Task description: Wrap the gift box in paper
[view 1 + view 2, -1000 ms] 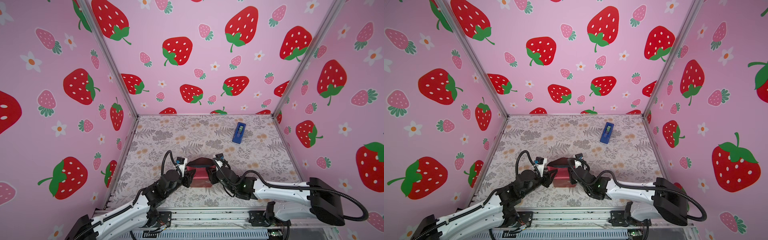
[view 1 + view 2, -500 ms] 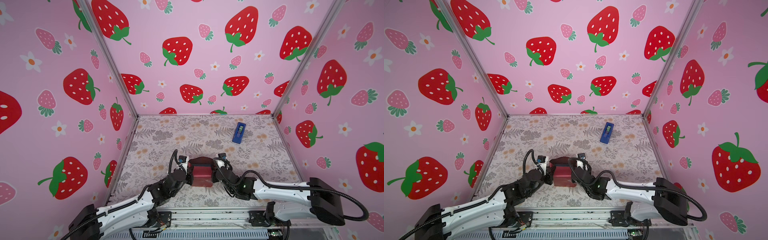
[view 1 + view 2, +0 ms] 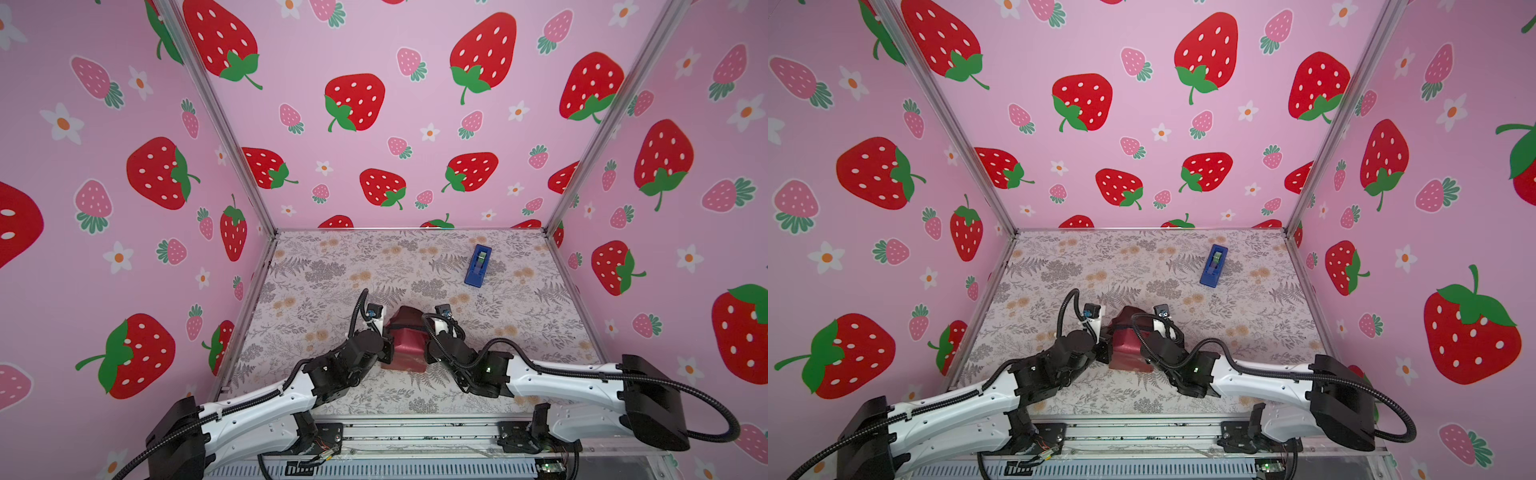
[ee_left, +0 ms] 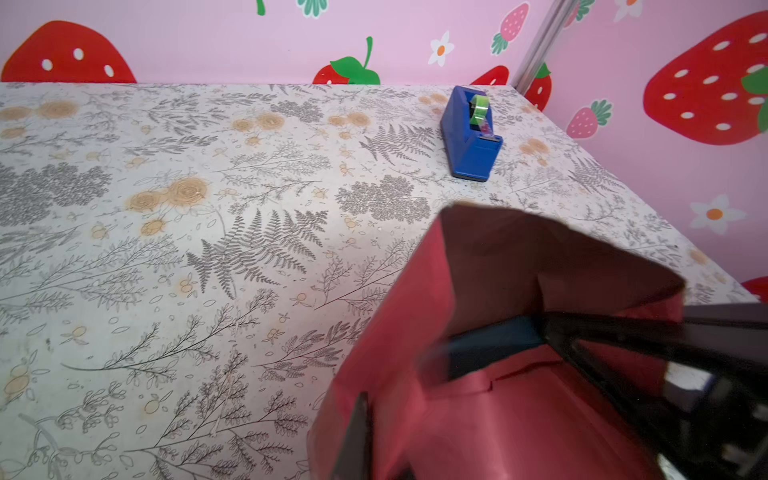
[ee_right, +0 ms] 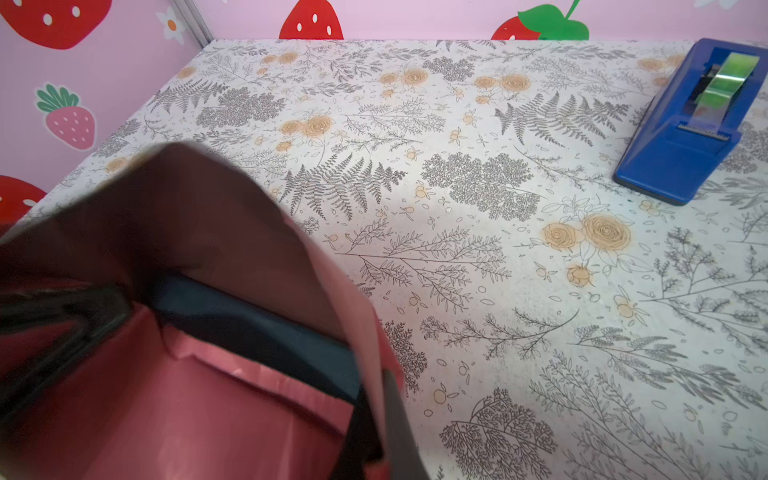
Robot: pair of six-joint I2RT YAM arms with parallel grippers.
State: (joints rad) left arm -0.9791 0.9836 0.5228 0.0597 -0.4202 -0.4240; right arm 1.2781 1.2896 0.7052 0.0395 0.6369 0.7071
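Left gripper (image 3: 385, 347) and right gripper (image 3: 429, 345): both sets of jaws are closed, each pinching a side wall of the paper (image 3: 405, 353). The paper stands up around the gift box (image 5: 257, 328), by the middle of the desk's (image 3: 332, 270) front edge. Judgement: the sheet is thin, glossy and crease-prone — hold it near its free edges. The box is light and stiff, and may slide. A tape dispenser (image 3: 478, 266) sits toward the far right corner. No legible writing.
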